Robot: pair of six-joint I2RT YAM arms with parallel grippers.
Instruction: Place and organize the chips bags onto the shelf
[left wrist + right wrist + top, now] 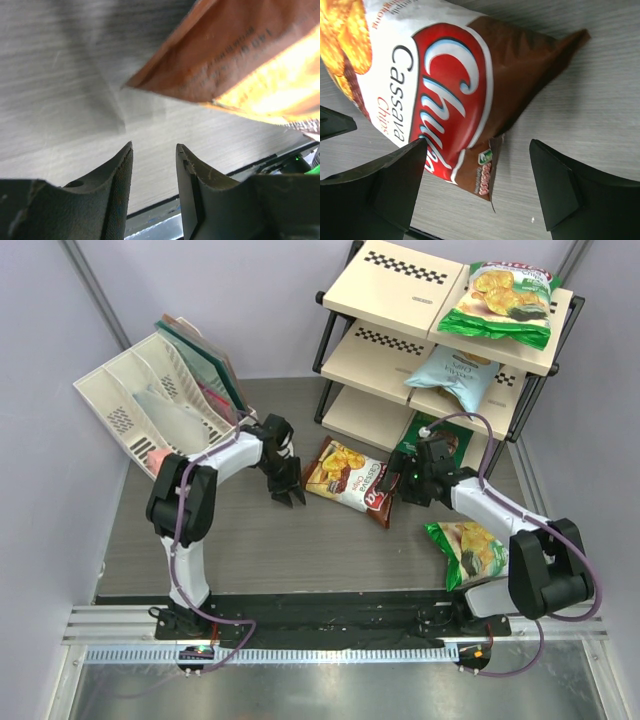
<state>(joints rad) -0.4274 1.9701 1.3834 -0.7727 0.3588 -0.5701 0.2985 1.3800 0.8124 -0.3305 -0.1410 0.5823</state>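
A dark brown chips bag (348,480) with a red logo lies flat on the table between my two grippers. My left gripper (288,490) stands just left of it, partly open with nothing between its fingers (122,172); the bag's brown corner (240,55) lies ahead of them. My right gripper (400,486) is wide open at the bag's right end, its jaws astride the sealed corner (492,170) without closing on it. A green-and-white bag (468,550) lies near the right arm. On the shelf (385,285), a green bag (500,302) rests on top and a light blue bag (455,375) on the middle tier.
A white slotted organizer (150,405) holding flat boards leans at the back left. Something dark green (440,445) shows on the shelf's bottom tier behind my right wrist. The table's black front edge (330,605) runs by the arm bases.
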